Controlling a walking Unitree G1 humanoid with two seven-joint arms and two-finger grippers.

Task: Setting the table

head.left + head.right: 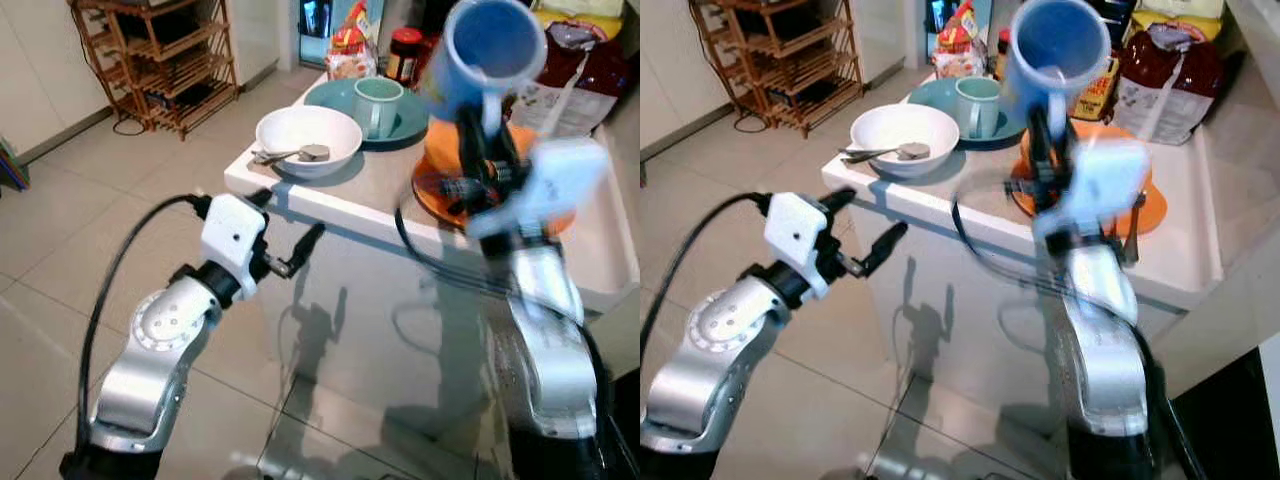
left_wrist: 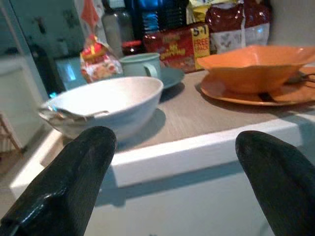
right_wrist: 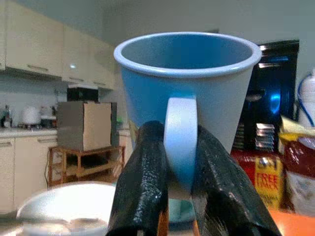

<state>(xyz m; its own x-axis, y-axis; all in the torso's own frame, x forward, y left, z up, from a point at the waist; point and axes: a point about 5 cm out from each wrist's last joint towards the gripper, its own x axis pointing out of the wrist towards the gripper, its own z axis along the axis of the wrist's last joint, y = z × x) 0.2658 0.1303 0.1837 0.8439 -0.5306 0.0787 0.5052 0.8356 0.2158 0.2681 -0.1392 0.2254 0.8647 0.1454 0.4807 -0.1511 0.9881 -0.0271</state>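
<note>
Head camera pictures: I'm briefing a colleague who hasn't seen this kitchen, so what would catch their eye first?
The blue mug, pinched by its handle in the right gripper, is raised above the orange bowl and its plate on the counter. Further left near the counter's edge sits a white bowl holding a spoon, with the open left gripper held just before it.

Head stereo pair looking down at white table (image 1: pixel 330 205), left wrist camera low at its near edge, right wrist camera close behind raised blue ceramic mug (image 3: pixel 189 93), all sharing round white bowl (image 1: pixel 309 139).

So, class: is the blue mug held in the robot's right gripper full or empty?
Empty. The blue mug, pinched by its handle in the right gripper, shows a bare blue interior through its open mouth.
</note>
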